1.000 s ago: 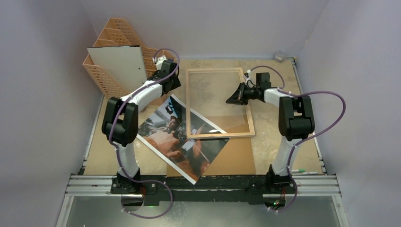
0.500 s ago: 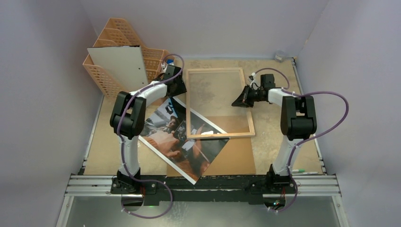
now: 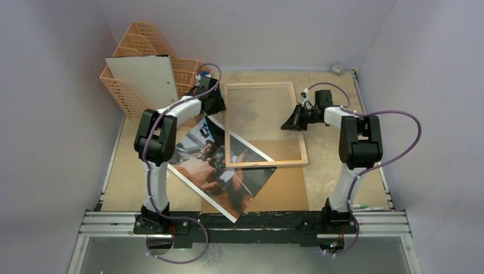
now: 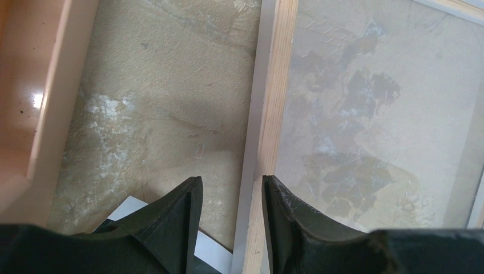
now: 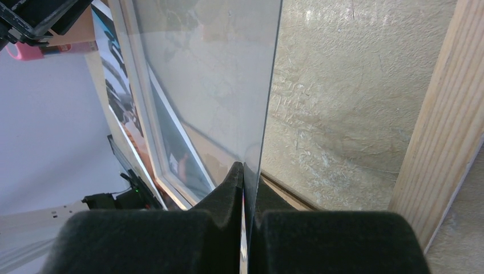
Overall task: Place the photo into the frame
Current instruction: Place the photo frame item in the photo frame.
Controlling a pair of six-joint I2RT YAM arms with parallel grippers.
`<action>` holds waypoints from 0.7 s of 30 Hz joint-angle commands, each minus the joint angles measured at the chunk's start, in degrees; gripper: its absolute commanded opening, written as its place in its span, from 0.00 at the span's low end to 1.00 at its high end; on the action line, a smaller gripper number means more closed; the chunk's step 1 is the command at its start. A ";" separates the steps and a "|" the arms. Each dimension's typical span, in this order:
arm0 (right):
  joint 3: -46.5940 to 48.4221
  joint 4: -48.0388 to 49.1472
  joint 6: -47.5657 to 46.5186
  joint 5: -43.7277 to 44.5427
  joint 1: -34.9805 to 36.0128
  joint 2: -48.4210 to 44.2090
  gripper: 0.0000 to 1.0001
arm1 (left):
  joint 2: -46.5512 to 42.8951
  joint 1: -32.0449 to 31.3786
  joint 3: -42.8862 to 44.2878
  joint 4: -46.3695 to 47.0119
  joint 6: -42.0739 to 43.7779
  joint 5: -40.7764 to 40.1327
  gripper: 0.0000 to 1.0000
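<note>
The frame (image 3: 266, 164) lies unmoved on the desk (image 3: 131, 177), the dark glossy photo (image 3: 202, 165) tucked under its 7 o'clock corner. The left tool (image 4: 231, 185), shifted toward 3 o'clock, stands at its rail half-wide; the right tool (image 5: 243, 171) pinches its pane (image 5: 211, 74).

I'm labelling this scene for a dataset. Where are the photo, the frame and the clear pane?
photo (image 3: 208, 171), top view, on its printed middle.
frame (image 3: 266, 164), top view, on its near wooden rail.
pane (image 5: 211, 85), right wrist view, on its clear face.
</note>
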 commanded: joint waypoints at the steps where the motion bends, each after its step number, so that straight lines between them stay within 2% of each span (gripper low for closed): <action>1: 0.07 -1.31 -2.23 -0.81 -0.23 -0.15 0.00 | -0.49 0.68 1.30 2.48 0.75 1.46 0.44; 11: 2.53 -2.29 -6.02 1.26 -0.21 -0.02 0.00 | 0.19 0.72 1.71 3.98 1.54 6.26 0.43; 21: 2.27 -1.79 -6.12 -1.14 0.01 0.54 0.00 | 1.71 0.75 1.61 4.42 1.57 9.07 0.43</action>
